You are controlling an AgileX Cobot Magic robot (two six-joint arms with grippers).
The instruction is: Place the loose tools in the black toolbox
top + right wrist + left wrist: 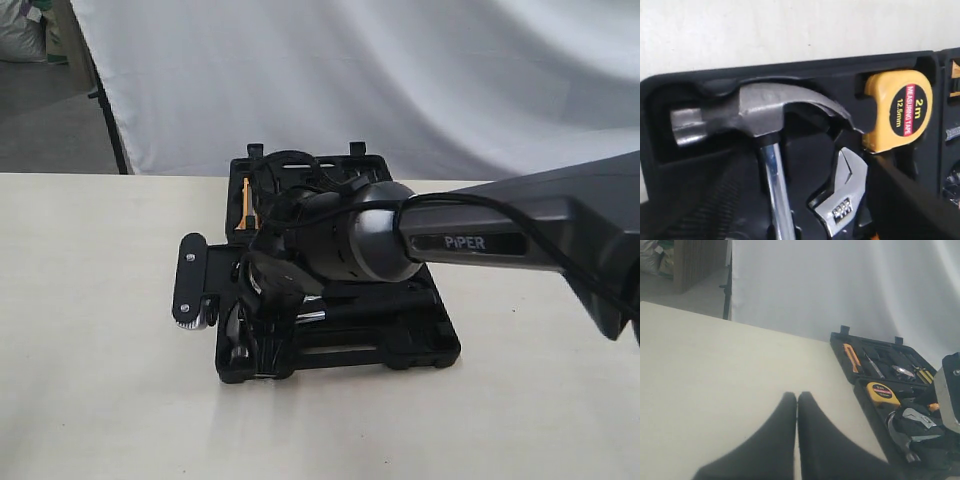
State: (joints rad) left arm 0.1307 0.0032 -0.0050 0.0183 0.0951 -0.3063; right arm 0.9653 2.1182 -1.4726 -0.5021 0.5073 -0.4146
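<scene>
The black toolbox point(440, 350) lies open in the middle of the table. The steel claw hammer point(755, 110) rests in its recess in the near half. The silver-jawed adjustable wrench point(842, 195) lies beside the hammer's shaft inside the box. My right gripper point(800, 210) hangs low over the box's left end point(235, 322), open, its fingers wide on either side of the shaft and wrench. My left gripper point(797, 396) is shut and empty over bare table, left of the toolbox point(840, 347). The hammer point(905, 432) also shows there. The tape roll is out of view.
A yellow tape measure point(900, 115) sits in its pocket by the hammer's claw point(882, 394). An orange-handled tool point(248, 200) and other small tools fill the far half. A white backdrop hangs behind the table. The right arm point(480, 240) covers much of the box.
</scene>
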